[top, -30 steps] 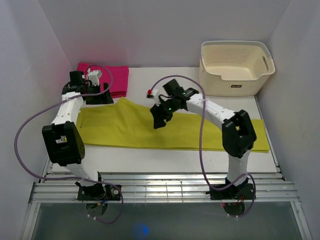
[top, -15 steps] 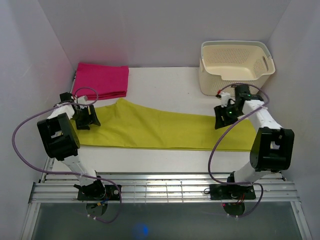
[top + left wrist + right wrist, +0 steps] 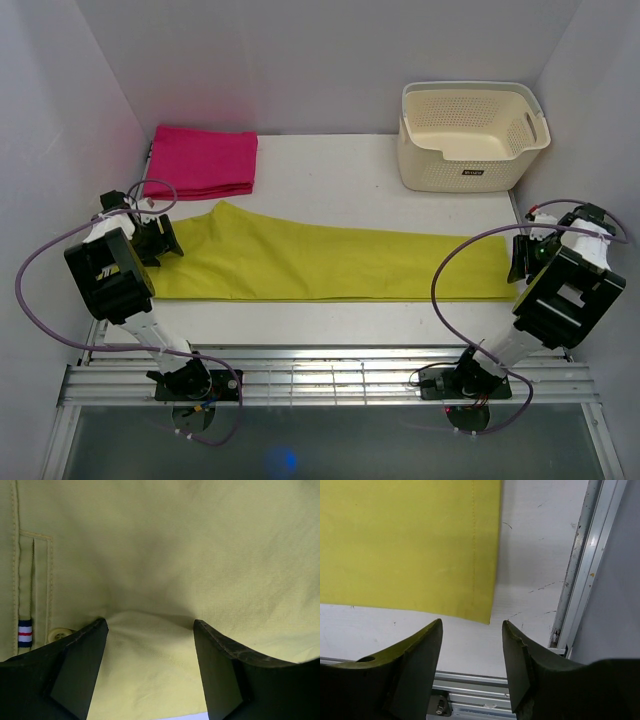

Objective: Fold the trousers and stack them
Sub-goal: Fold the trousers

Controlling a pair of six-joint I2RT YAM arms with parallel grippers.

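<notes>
The yellow-green trousers (image 3: 330, 263) lie flat and lengthwise across the table, waist end at the left, leg hems at the right. My left gripper (image 3: 165, 238) is open at the waist end; in the left wrist view the trousers (image 3: 165, 555) fill the frame, with a pocket welt, a button and a striped tag at the left, and a fabric ridge rises between the fingers (image 3: 80, 650). My right gripper (image 3: 521, 260) is open at the hem end, above bare table just past the hem corner (image 3: 482, 615); nothing lies between its fingers (image 3: 420, 650).
A folded magenta-pink cloth (image 3: 203, 160) lies at the back left. A cream perforated basket (image 3: 470, 135) stands at the back right. A metal rail (image 3: 580, 565) runs along the table's right edge, close to my right gripper. White walls enclose the table.
Both arms swung outward: the left from the back left near the pink cloth to the waist end, the right from the trousers' middle to the hem end. The trousers' right end now lies shorter.
</notes>
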